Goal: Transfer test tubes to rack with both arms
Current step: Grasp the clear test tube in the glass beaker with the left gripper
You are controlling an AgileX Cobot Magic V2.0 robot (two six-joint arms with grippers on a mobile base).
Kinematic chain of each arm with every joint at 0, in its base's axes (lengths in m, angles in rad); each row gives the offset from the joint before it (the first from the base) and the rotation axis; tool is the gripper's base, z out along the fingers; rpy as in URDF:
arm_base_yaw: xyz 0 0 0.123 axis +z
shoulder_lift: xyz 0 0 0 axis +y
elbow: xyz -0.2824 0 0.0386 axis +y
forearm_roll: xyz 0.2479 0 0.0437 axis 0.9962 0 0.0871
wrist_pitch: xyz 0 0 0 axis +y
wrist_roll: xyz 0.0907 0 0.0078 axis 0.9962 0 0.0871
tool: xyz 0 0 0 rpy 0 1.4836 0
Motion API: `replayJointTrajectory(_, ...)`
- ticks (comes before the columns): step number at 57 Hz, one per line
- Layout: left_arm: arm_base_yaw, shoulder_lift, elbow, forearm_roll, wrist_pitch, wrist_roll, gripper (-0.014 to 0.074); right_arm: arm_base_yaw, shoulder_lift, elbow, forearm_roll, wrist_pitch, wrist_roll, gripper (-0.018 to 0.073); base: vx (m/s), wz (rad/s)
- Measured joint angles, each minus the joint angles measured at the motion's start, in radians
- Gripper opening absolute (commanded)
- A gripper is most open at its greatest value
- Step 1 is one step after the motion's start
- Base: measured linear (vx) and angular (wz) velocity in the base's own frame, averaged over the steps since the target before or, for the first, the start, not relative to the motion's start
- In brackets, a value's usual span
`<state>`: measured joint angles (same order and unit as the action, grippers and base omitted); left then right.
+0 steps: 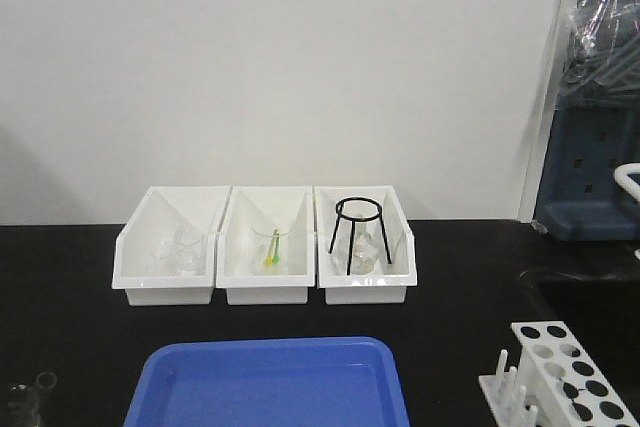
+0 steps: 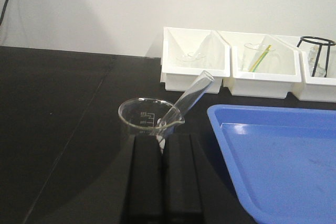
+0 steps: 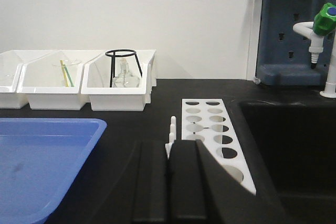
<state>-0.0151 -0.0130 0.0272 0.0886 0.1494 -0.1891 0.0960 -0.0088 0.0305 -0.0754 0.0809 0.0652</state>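
Reaching in, I'd risk my pressed-together left gripper (image 2: 164, 140) toppling the beaker (image 2: 137, 117), whose test tube (image 2: 192, 95) leans toward one o'clock.

The wall (image 1: 300, 67) is plain white, shadowed at left. The desk (image 1: 60, 287) is matte black. A sink (image 3: 294, 148) sits at right, tap (image 3: 314, 38) and peg panel (image 3: 281, 30) behind.
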Motion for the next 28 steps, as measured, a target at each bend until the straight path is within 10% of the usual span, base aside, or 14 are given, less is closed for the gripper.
replayJointTrajectory(28, 0.0, 0.0, 0.0, 0.0, 0.0, 0.0, -0.0006, 0.0, 0.0, 0.0, 0.0, 0.0, 0.0, -0.0008, 0.08, -0.01)
